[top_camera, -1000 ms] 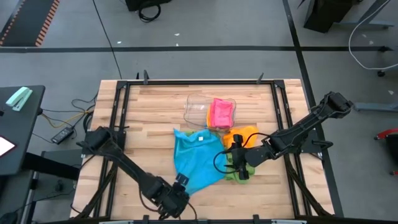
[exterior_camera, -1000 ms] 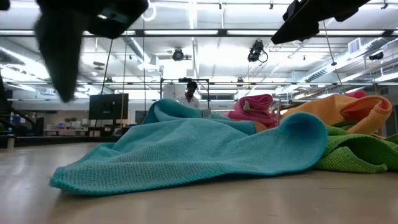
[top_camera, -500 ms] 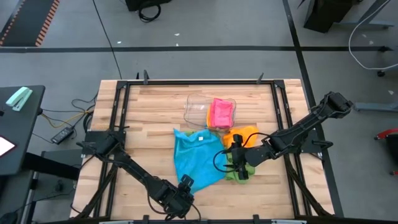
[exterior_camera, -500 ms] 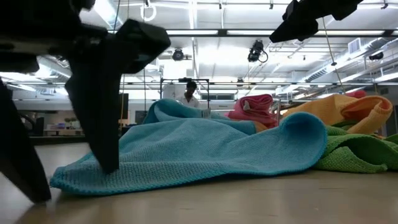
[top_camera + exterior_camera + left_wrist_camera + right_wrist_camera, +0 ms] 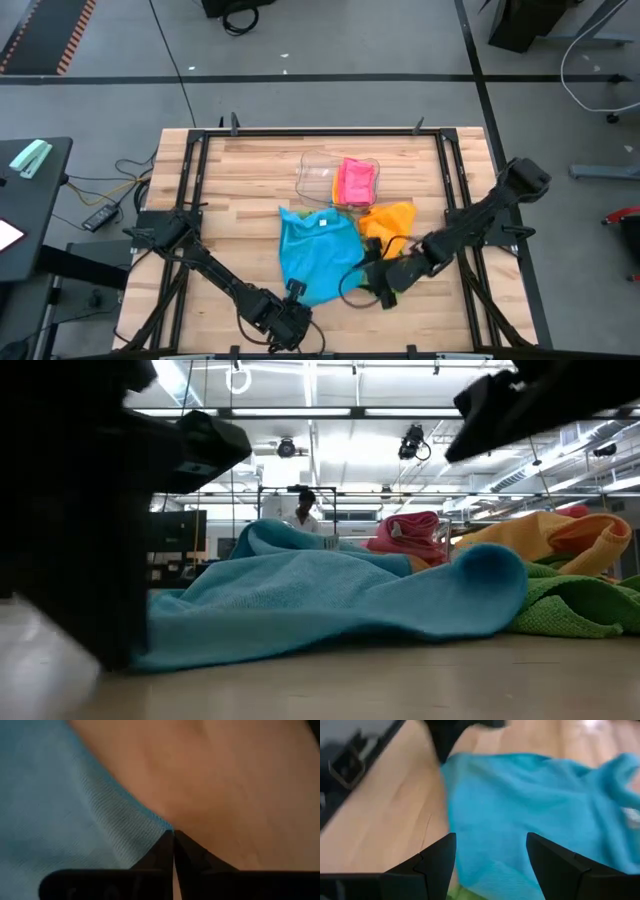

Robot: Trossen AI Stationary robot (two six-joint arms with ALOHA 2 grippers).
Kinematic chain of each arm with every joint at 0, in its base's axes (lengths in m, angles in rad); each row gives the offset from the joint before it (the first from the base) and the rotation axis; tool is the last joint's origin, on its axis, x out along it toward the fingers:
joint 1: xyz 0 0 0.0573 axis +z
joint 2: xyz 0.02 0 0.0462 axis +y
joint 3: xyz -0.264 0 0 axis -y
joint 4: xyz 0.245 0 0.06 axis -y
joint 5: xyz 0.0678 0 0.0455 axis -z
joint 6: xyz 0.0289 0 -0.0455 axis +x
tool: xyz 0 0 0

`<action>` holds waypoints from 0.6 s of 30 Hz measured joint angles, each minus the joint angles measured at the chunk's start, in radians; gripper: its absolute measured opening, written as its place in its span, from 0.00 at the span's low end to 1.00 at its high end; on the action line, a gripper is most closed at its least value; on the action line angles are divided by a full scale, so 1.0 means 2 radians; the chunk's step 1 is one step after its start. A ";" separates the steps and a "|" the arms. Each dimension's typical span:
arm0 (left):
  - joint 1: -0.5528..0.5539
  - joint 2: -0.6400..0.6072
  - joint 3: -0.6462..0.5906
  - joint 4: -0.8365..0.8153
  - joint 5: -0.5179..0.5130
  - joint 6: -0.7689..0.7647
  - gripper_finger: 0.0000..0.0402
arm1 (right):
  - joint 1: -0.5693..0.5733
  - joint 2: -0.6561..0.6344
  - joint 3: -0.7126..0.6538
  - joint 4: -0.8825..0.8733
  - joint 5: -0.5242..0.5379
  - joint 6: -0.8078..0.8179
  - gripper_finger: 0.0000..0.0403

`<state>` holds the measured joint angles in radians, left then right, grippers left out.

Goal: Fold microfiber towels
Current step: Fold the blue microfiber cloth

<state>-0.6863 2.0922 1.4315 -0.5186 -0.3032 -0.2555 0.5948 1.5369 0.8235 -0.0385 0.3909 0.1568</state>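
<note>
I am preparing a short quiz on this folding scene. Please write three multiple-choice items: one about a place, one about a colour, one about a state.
1. Where does the pink towel lie?
A. in the clear tray
B. under the blue towel
C. on the floor

2. What colour is the towel at the left gripper?
A. orange
B. blue
C. green

3. How do the right gripper fingers stand?
A. shut
B. open
C. hidden

Key: 1 A, the high view shows it inside the tray. 2 B, the left wrist view shows shut fingertips at the blue corner. 3 B, the right wrist view shows the fingers apart.
</note>
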 joint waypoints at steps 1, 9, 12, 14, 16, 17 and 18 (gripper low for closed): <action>0.000 -0.001 0.000 0.003 0.000 -0.008 0.03 | 0.003 0.012 0.001 0.003 0.005 -0.005 0.62; -0.001 -0.001 0.000 0.005 0.000 -0.050 0.04 | 0.009 0.084 0.034 -0.012 0.073 -0.023 0.62; 0.000 -0.001 0.000 0.005 0.000 -0.054 0.03 | 0.008 0.107 0.059 -0.044 0.074 -0.028 0.62; 0.000 -0.001 0.000 0.005 0.000 -0.063 0.02 | 0.007 0.116 0.077 -0.082 0.075 -0.019 0.62; 0.000 -0.001 0.000 0.004 0.000 -0.066 0.02 | 0.003 0.122 0.087 -0.114 0.076 -0.009 0.62; 0.000 -0.002 0.000 0.005 0.000 -0.067 0.02 | 0.001 0.122 0.088 -0.128 0.076 -0.003 0.62; 0.000 -0.002 0.000 0.005 0.000 -0.067 0.03 | -0.002 0.122 0.088 -0.134 0.076 0.003 0.62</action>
<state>-0.6872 2.0889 1.4319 -0.5087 -0.3027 -0.3893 0.5901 1.7809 0.9989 -0.3056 0.5419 0.1619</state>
